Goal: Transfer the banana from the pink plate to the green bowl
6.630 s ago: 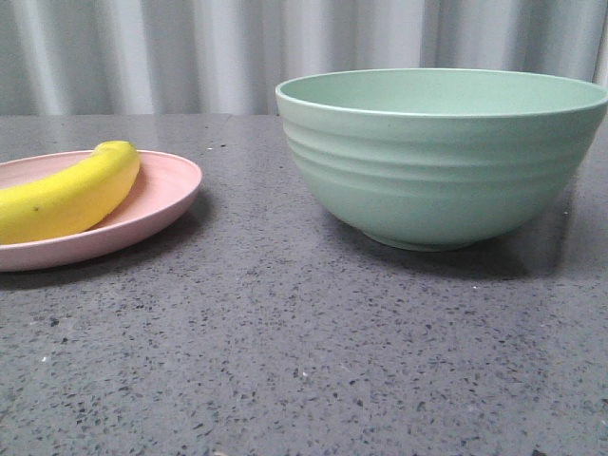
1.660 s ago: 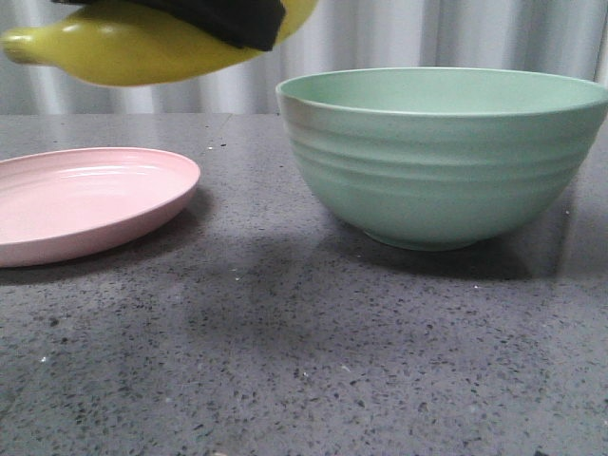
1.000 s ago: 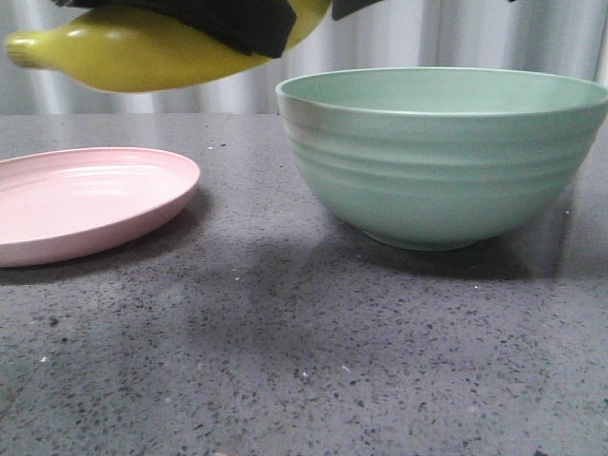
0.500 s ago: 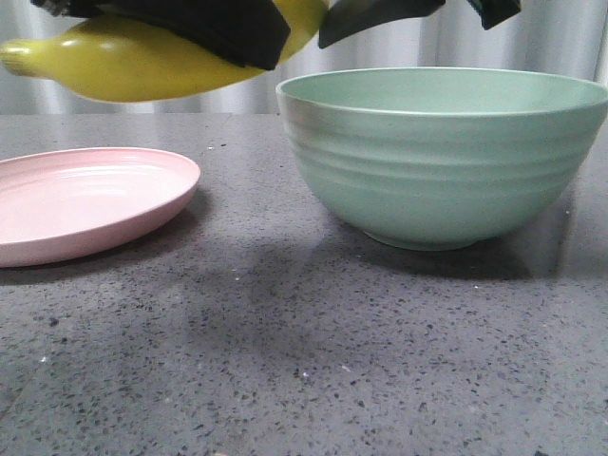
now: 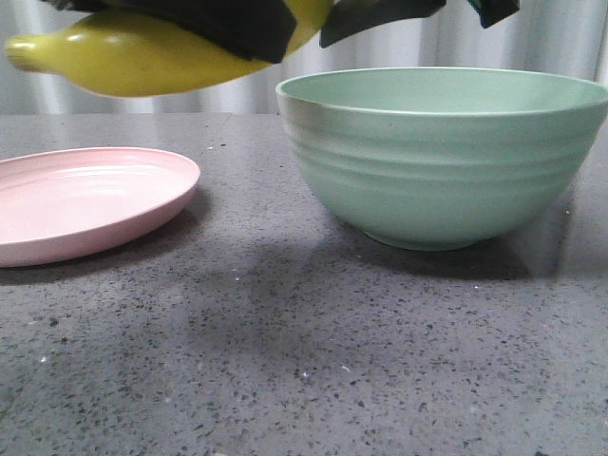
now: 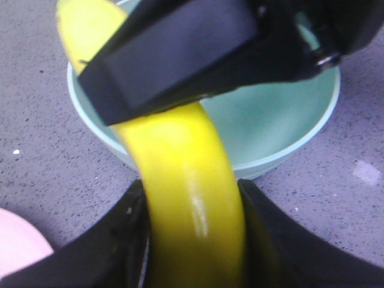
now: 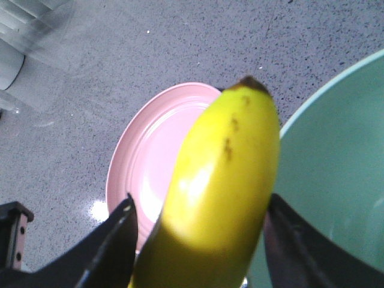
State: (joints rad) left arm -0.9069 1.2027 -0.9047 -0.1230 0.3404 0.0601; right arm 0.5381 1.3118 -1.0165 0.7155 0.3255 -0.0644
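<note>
The left gripper [image 6: 198,246] was matte black plastic, its two fingers [image 6: 117,249] broad, with smoothly curved inner edges. In the same left wrist view, a blocky black finger of the other arm [image 6: 174,54] showed a flat rectangular face and a small shiny screw head near its base. The right gripper [image 7: 201,252] had black fingers [image 7: 111,249] tapering to angular tips. From the front, both arms showed only as dark, hard-edged shapes [image 5: 237,24] along the upper edge.

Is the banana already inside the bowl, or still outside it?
Outside. The banana hangs in the air, gripped, mostly left of the bowl rim, above the table.
</note>
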